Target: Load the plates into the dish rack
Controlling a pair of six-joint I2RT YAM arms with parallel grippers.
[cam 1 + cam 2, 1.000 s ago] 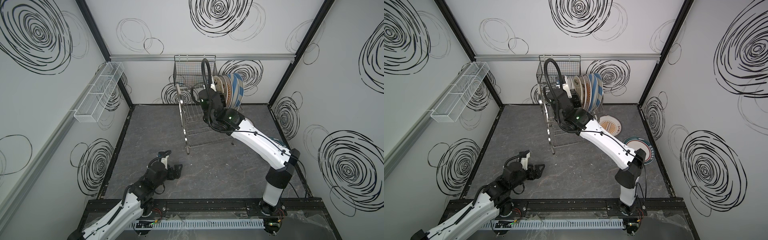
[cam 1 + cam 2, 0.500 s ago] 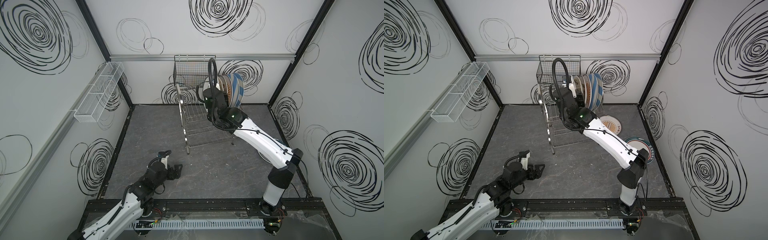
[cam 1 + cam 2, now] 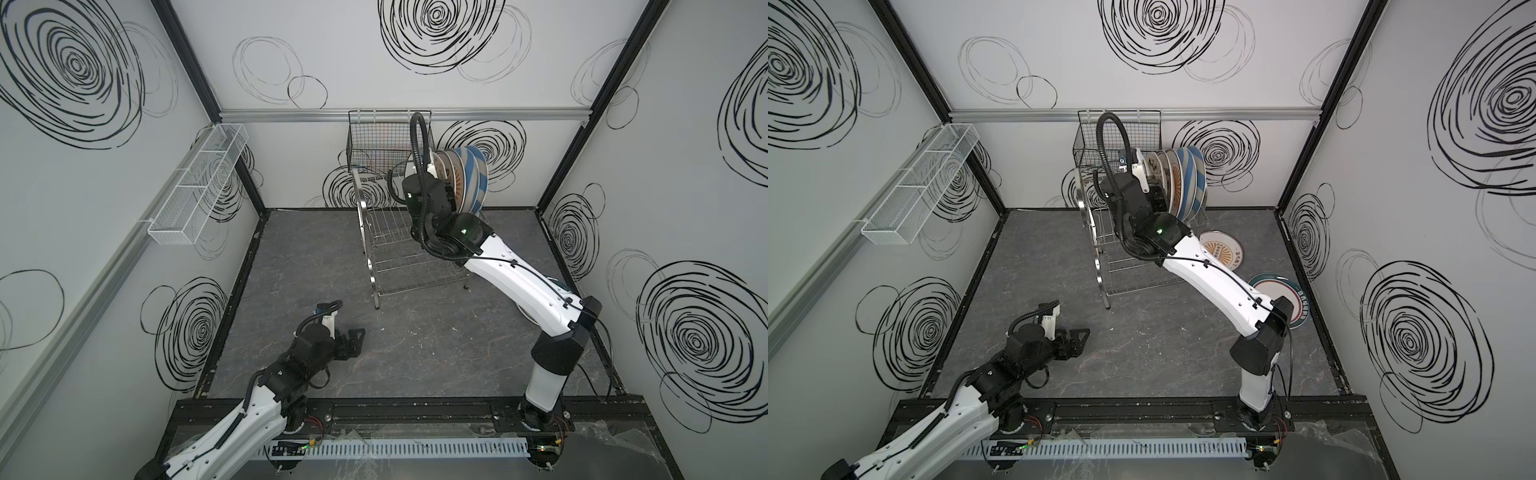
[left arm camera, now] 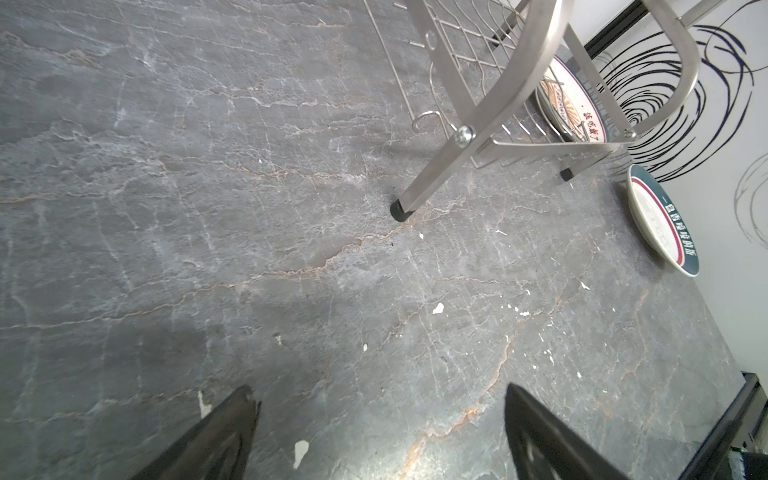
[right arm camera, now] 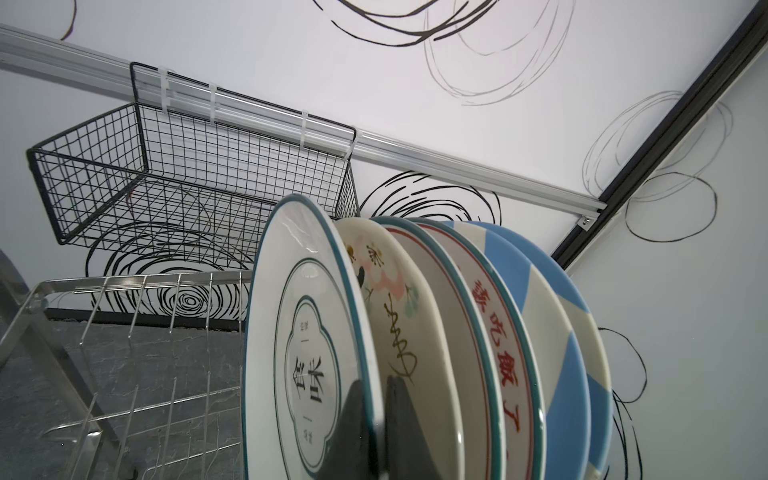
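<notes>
The dish rack stands at the back of the grey floor. Several plates stand upright in a row at the right end of its top tier. My right gripper is shut on the rim of the leftmost one, a white green-rimmed plate with black characters. Two more plates lie flat right of the rack: an orange sunburst plate and a green-rimmed plate. My left gripper hovers open and empty over the front left floor.
A black wire basket hangs on the back wall just behind the rack. A long white mesh tray is mounted on the left wall. The slots on the left of the rack's top tier hold nothing.
My right arm has shifted a little to the right along the rack's top tier, toward the row of plates. The left arm has not moved.
</notes>
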